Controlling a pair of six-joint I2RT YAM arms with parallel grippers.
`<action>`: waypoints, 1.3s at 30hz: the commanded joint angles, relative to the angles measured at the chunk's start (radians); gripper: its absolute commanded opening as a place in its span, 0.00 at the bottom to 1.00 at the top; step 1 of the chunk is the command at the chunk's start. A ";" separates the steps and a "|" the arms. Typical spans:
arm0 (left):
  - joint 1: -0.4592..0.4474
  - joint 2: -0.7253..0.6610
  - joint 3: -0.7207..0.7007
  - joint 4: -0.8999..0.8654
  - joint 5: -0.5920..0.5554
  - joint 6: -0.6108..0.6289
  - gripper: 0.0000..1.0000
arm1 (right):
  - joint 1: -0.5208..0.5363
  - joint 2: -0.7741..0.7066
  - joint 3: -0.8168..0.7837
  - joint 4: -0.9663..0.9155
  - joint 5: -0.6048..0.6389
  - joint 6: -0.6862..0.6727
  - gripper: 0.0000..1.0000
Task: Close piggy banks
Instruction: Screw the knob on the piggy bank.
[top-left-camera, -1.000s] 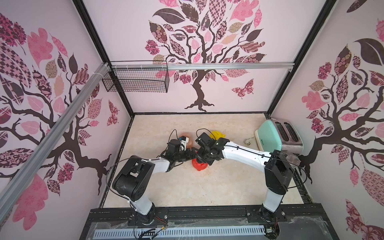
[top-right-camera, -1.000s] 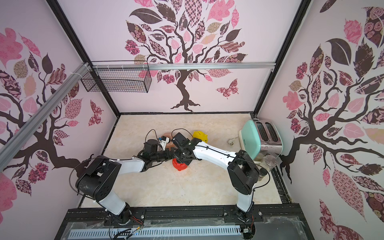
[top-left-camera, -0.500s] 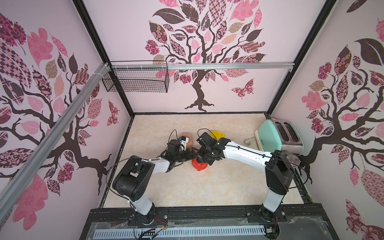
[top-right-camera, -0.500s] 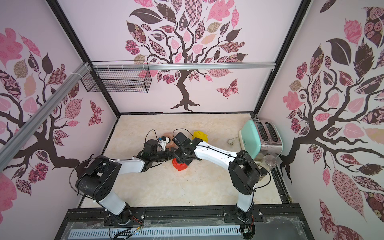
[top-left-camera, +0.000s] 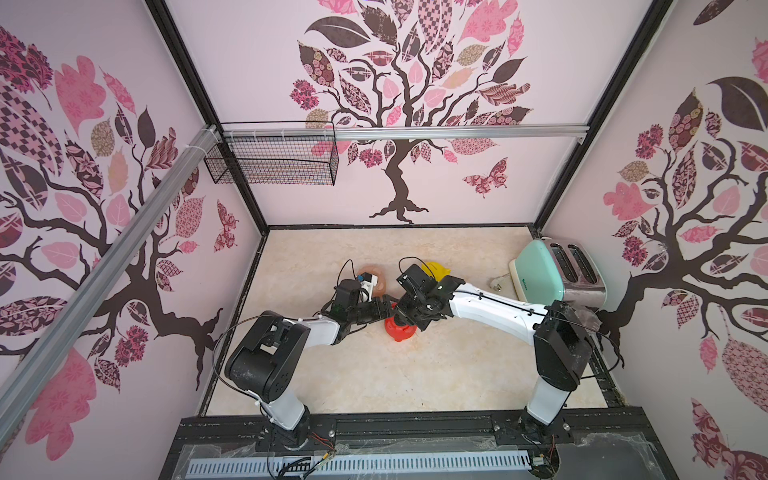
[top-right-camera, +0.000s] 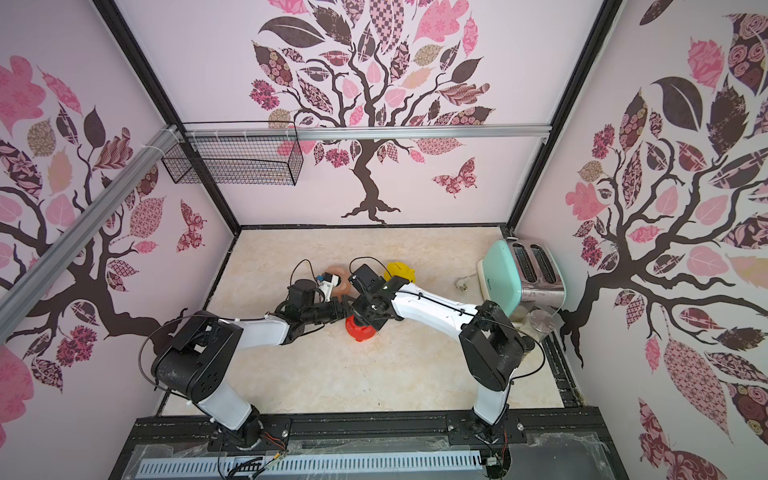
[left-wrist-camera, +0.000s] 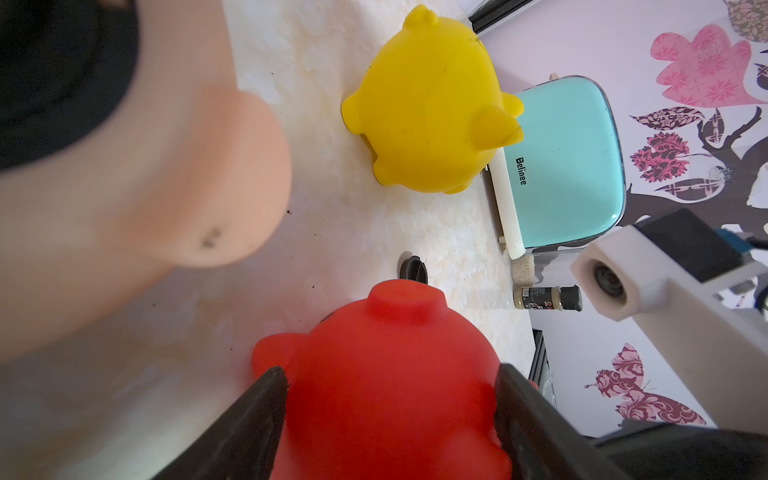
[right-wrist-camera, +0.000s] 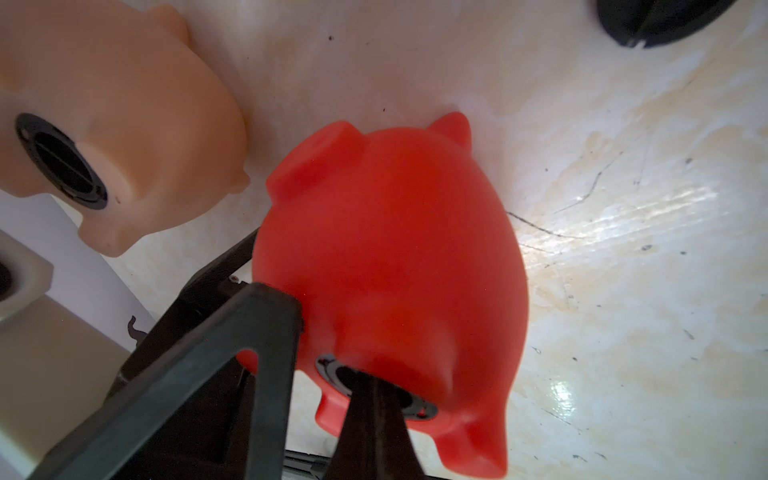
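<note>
The red piggy bank (top-left-camera: 402, 331) (top-right-camera: 360, 331) lies on the table's middle, belly hole turned up. My left gripper (left-wrist-camera: 390, 374) (top-left-camera: 385, 309) is shut on its body (left-wrist-camera: 390, 332), one finger on each flank. My right gripper (right-wrist-camera: 368, 384) (top-left-camera: 402, 318) is shut, its tip pressed on the black plug (right-wrist-camera: 328, 370) seated in the red piggy bank's (right-wrist-camera: 390, 249) belly hole. The peach piggy bank (top-left-camera: 377, 279) (right-wrist-camera: 137, 124) lies just behind, with a plug (right-wrist-camera: 62, 166) in its belly. The yellow piggy bank (top-left-camera: 439, 269) (left-wrist-camera: 428, 108) stands further right.
A loose black plug (left-wrist-camera: 413, 268) (right-wrist-camera: 656, 16) lies on the table beyond the red pig. The mint-green toaster (top-left-camera: 544, 270) (top-right-camera: 505, 274) stands at the right wall with a spice bottle (left-wrist-camera: 546, 298) beside it. A wire basket (top-left-camera: 270, 160) hangs on the back-left wall.
</note>
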 joint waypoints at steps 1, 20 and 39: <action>-0.001 0.001 -0.032 -0.061 -0.018 0.015 0.80 | -0.003 0.003 0.003 -0.097 -0.004 -0.025 0.01; -0.001 -0.007 -0.037 -0.058 -0.022 0.018 0.80 | -0.008 -0.124 0.023 -0.138 -0.030 -0.133 0.18; -0.001 -0.244 0.020 -0.238 -0.064 0.057 0.82 | -0.053 -0.455 -0.161 -0.150 0.231 -0.516 0.26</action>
